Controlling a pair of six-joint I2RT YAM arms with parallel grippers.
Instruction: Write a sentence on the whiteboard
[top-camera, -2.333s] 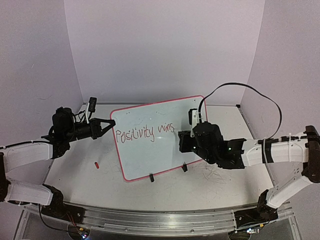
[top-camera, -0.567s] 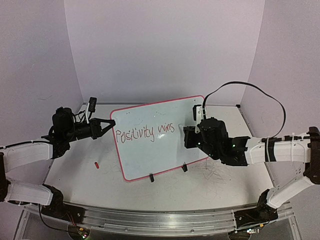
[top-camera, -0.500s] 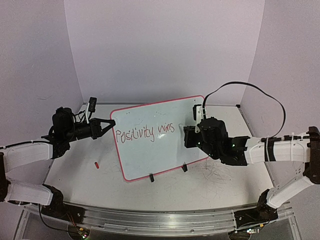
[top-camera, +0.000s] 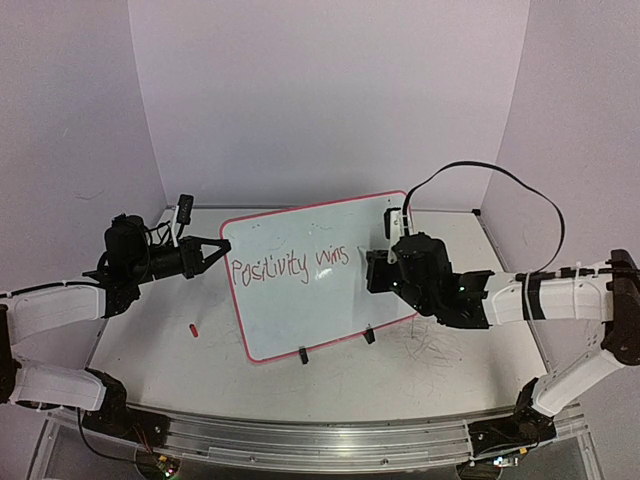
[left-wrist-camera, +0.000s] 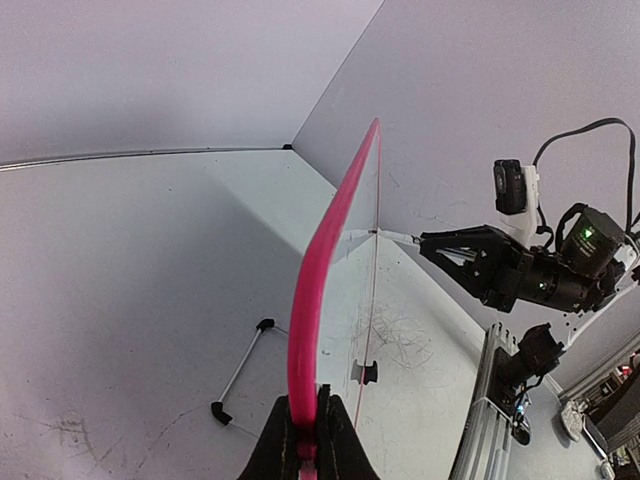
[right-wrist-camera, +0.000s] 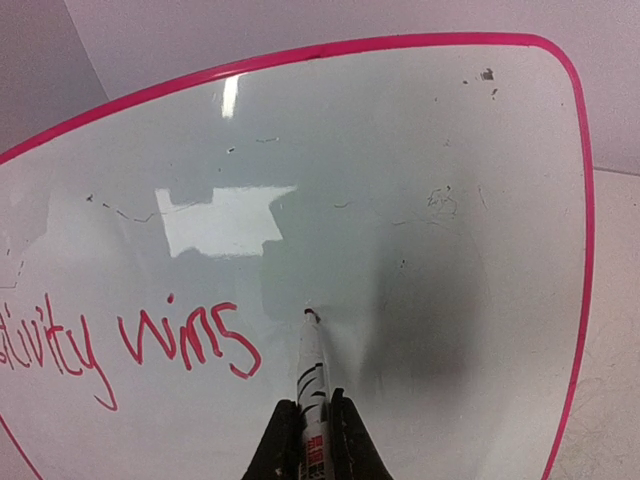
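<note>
Red sentence (right-wrist-camera: 190, 340) beside marker (right-wrist-camera: 312, 372) pinched by right end effector (right-wrist-camera: 312, 412); left end effector (left-wrist-camera: 304, 425) pinches whiteboard (left-wrist-camera: 318, 260) rim.

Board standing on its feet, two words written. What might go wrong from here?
The left pincer holds the whiteboard only by its thin rim; pressure from the marker in the right pincer may twist or tip it. The tip sits right after the sentence, so the next word may crowd or smear it.
</note>
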